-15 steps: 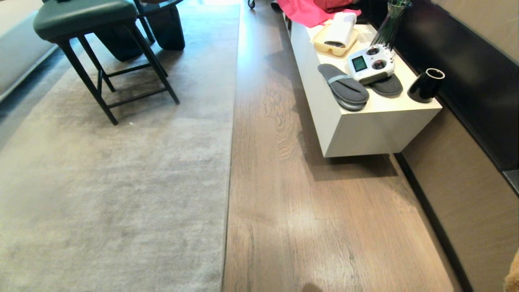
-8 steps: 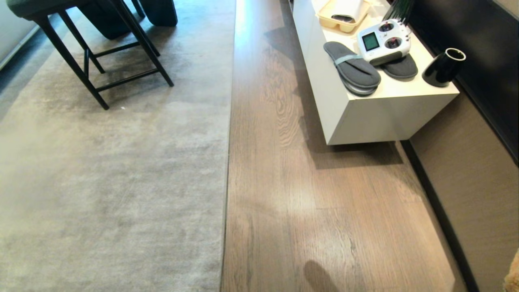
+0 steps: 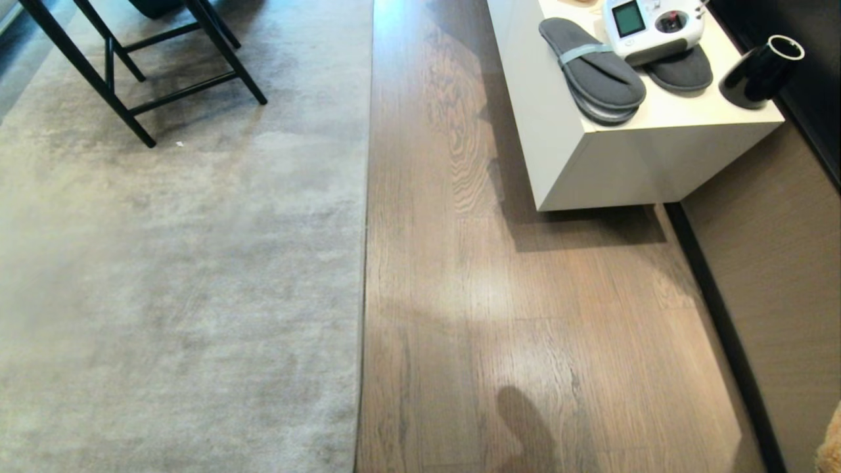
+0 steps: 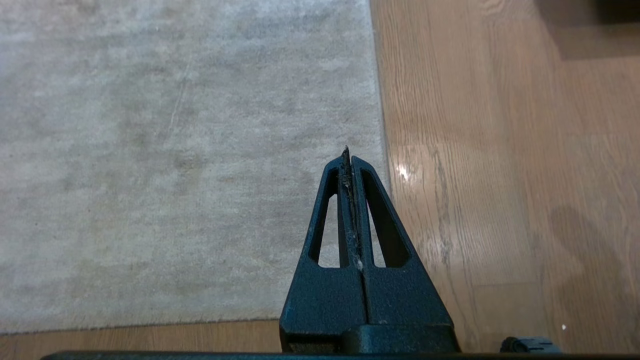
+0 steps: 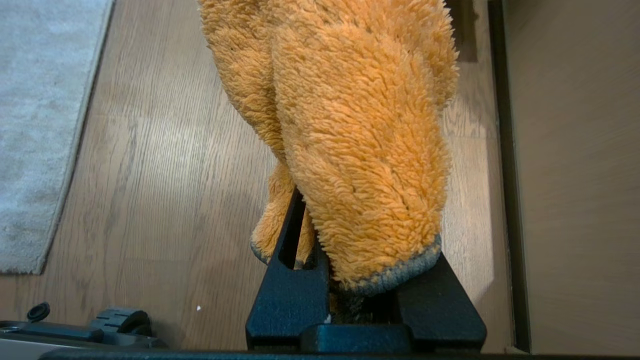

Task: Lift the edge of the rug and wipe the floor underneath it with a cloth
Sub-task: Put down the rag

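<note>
The pale grey rug (image 3: 184, 263) fills the left of the head view, and its rug edge (image 3: 364, 263) runs straight up the picture beside the brown wood floor (image 3: 525, 315). In the left wrist view my left gripper (image 4: 348, 155) hangs shut and empty above the rug's corner, close to the rug edge (image 4: 380, 115). The fluffy mustard-orange cloth (image 5: 360, 125) with a grey hem hangs from my right gripper (image 5: 325, 240), which is shut on it above bare floor (image 5: 165, 175). A sliver of the cloth (image 3: 831, 440) shows at the head view's lower right corner.
A white low cabinet (image 3: 631, 157) stands at the far right with grey slippers (image 3: 594, 69), a remote controller (image 3: 650, 26) and a black cup (image 3: 759, 69) on it. Black stool legs (image 3: 131, 72) stand on the rug's far part. A dark baseboard (image 3: 723, 322) lines the right wall.
The head camera has tilted down, so the whole scene slid up the picture. The stool seat and pink fabric left the view. A shadow on the near floor grew.
</note>
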{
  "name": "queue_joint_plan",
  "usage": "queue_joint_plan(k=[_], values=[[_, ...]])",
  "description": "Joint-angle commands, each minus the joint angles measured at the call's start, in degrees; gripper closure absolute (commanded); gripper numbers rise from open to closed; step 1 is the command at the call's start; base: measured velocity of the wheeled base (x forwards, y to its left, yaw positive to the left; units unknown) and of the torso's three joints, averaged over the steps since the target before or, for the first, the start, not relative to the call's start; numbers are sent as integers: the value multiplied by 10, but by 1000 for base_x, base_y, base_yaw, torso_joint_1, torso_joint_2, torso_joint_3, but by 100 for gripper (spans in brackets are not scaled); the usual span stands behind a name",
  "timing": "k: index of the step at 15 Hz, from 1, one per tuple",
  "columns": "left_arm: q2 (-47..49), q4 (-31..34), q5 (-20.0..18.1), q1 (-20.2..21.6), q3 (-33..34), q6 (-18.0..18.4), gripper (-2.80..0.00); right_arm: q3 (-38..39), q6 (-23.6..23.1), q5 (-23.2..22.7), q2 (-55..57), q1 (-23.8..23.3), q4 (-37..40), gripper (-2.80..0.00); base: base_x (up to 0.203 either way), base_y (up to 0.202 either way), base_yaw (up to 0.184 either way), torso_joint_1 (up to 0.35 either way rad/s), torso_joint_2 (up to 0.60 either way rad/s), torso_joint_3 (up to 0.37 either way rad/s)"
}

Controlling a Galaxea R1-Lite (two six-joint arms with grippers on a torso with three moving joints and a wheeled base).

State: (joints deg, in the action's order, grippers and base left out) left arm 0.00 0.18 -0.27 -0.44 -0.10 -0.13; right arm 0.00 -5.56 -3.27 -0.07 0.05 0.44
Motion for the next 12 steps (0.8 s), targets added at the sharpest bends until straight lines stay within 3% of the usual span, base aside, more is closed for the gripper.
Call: queue_joint_plan(k=[1,12], values=[[0,0,0,0,0,0,0,0,-1,-1,1,0,0,0,0,0,0,4,-2,-190],[0,-1,0,0,0,0,0,0,0,0,1,0,0,0,0,0,0,3,2,-198]])
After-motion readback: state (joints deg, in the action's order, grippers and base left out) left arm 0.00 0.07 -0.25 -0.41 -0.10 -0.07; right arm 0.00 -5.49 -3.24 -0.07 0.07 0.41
